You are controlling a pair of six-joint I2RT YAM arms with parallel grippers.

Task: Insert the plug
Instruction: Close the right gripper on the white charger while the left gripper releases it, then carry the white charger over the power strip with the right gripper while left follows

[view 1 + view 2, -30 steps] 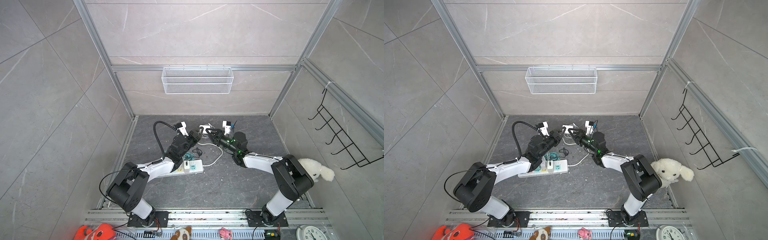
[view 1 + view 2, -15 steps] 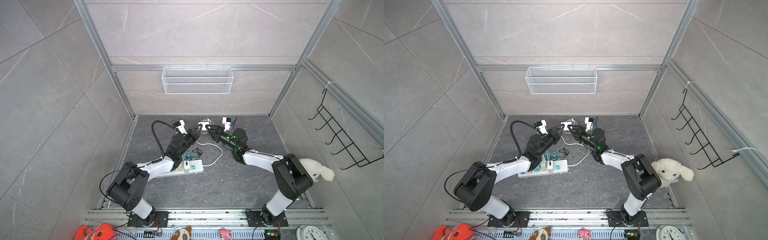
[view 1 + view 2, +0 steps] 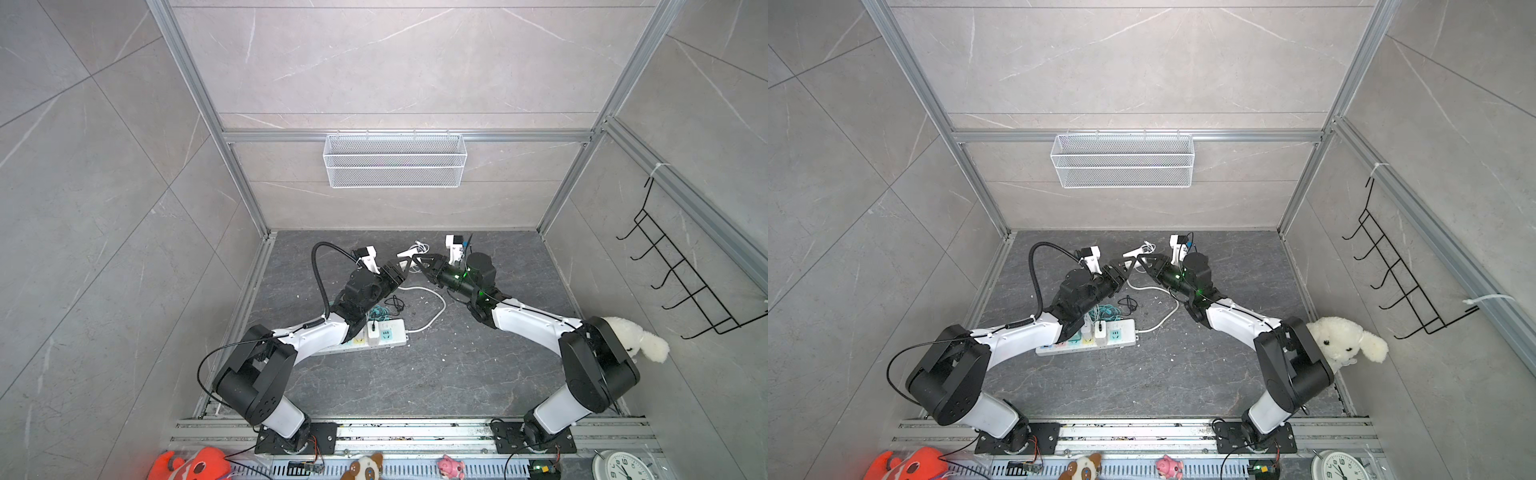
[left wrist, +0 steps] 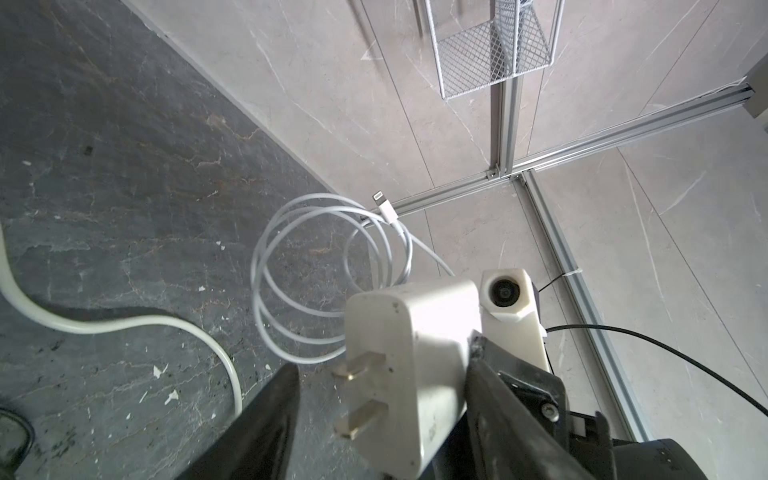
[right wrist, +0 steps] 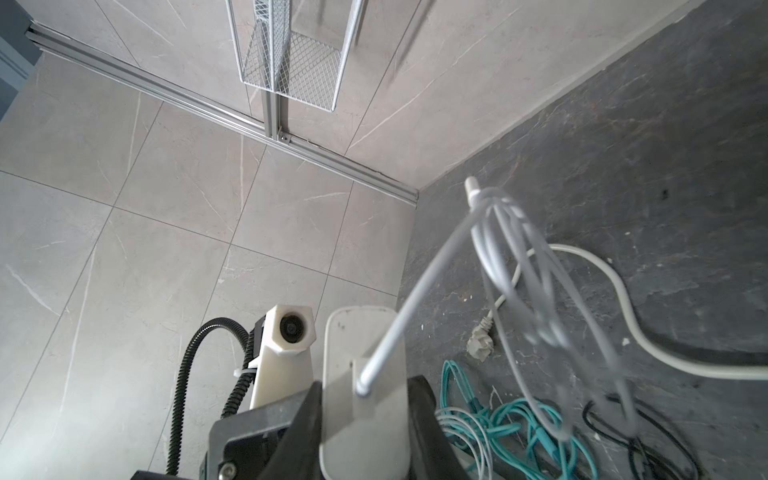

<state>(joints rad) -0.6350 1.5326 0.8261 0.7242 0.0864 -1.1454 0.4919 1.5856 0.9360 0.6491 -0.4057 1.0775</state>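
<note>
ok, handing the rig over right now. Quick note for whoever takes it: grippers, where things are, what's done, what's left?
Grippers: left gripper is open around the white charger, with a gap on one side. The right gripper is shut on the charger's sides.
Things: the charger's cable loops out from it. The power strip lies on the floor under the left arm, with an adapter already in it.
Done: charger is off the floor, in the right gripper.
Left: carry it to a socket that looks free and push it in.
</note>
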